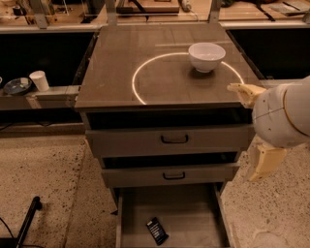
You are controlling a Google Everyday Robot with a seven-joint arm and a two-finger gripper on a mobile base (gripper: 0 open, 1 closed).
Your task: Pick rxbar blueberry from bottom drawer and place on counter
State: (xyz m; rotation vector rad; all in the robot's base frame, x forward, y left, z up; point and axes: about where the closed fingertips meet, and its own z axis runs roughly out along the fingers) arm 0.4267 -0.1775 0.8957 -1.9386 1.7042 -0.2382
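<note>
The rxbar blueberry [157, 231], a small dark wrapped bar with white lettering, lies flat on the floor of the open bottom drawer [193, 213], near its front. The counter [121, 58] is the grey-brown cabinet top with a thin white ring; a white bowl [207, 56] stands on it at the right. My gripper [244, 131] hangs at the right edge of the view, beside the cabinet's right side and a little higher than the counter. It is well above and to the right of the bar. Its two cream fingers [265, 162] are spread apart and hold nothing.
Two closed grey drawer fronts with black handles [174, 139] sit above the open drawer. A white cup [39, 80] and a dark dish [16, 85] stand on a low shelf at the left. A cluttered wooden workbench [155, 7] runs behind. A black pole [26, 220] lies on the floor at the lower left.
</note>
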